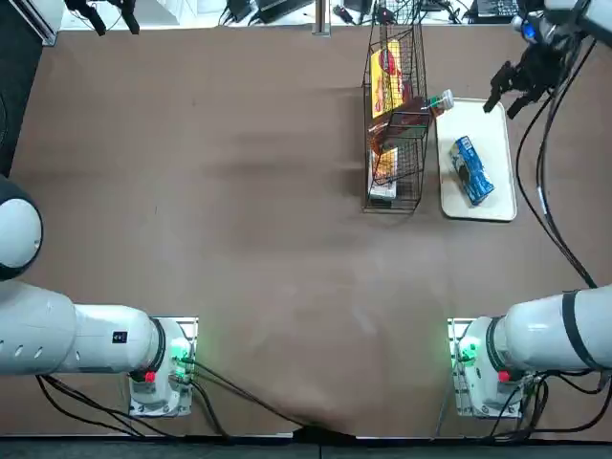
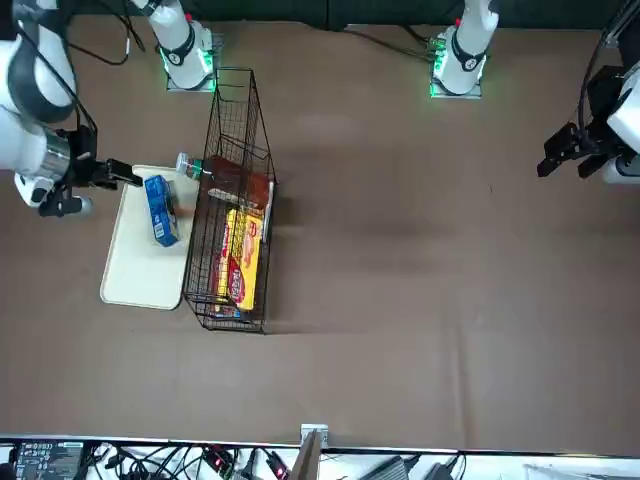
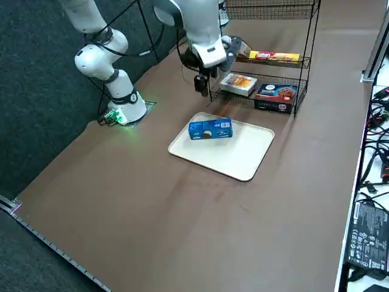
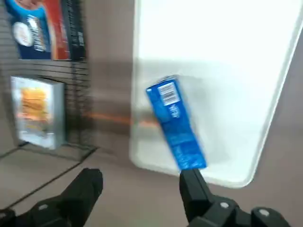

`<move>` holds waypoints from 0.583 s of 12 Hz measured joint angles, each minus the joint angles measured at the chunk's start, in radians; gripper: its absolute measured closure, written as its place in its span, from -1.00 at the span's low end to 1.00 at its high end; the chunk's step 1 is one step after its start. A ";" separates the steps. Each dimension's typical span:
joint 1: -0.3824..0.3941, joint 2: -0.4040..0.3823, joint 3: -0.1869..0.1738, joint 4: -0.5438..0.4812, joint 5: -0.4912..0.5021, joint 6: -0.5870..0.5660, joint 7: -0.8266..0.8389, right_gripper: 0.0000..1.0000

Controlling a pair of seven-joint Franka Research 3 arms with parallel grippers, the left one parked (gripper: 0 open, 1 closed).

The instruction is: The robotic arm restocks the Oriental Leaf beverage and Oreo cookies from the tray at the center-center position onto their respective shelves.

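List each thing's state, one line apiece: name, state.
Elongated blue packet: lying askew on the tray.
Cream-white rectangular tray: flat on the table.
Reddish-brown plastic bottle: capped, lying on a shelf, cap end poking out.
Black wire rack: upright.
Right black gripper: open, raised near the tray.

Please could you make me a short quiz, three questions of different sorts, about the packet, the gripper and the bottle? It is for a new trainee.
1. True or false: the blue packet lies on the tray.

2. The right gripper is near the tray. How are its fingers?
a) shut on the packet
b) apart, holding nothing
c) shut on the bottle

3. Fill in: the tea bottle lies on its side in the wire rack, its ____ end sticking out on the tray's side.

Key: 1 true; 2 b; 3 cap
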 joint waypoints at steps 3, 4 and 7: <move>0.002 0.025 0.003 -0.097 -0.044 0.150 -0.068 -1.00; 0.002 0.037 0.004 -0.114 -0.049 0.177 -0.082 -1.00; 0.006 0.077 0.006 -0.130 -0.062 0.240 -0.100 -1.00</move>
